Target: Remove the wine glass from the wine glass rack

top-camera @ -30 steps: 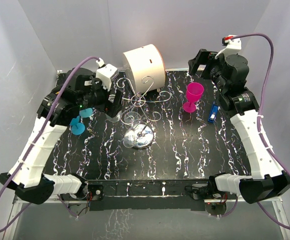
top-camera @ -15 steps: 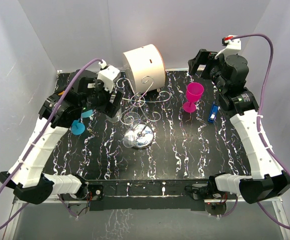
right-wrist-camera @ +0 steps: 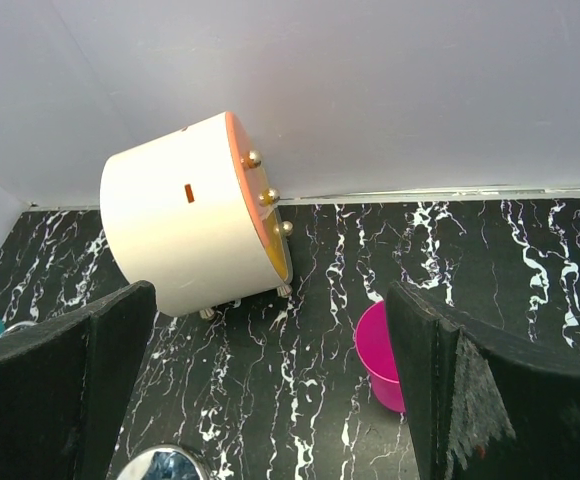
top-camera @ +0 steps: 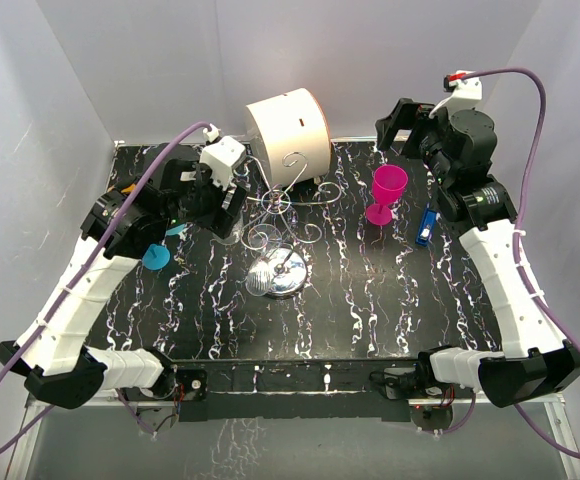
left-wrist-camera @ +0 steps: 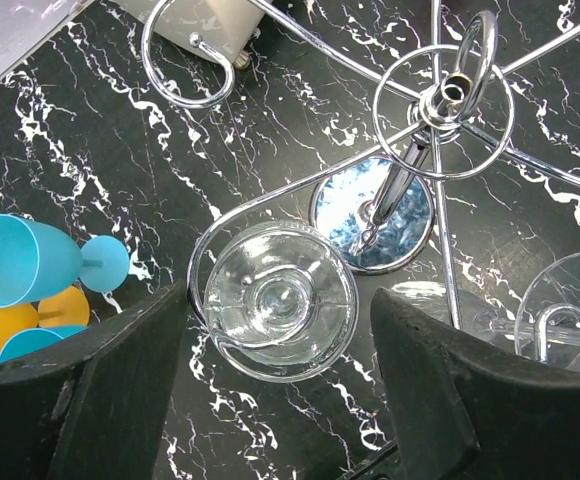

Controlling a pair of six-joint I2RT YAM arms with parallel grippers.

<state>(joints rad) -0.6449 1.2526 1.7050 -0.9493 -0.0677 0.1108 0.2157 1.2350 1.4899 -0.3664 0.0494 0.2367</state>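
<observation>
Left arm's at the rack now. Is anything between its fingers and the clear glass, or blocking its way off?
Nothing visible sits between the left gripper and the wine glass; its open fingers flank the glass without touching. On the way off, the wine glass rack is the obstacle, because its wire scroll curls around the glass.

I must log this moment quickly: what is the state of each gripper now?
Left gripper: open, one finger on each side of the hanging clear wine glass, no contact visible.
Right gripper: open, holding nothing.
</observation>
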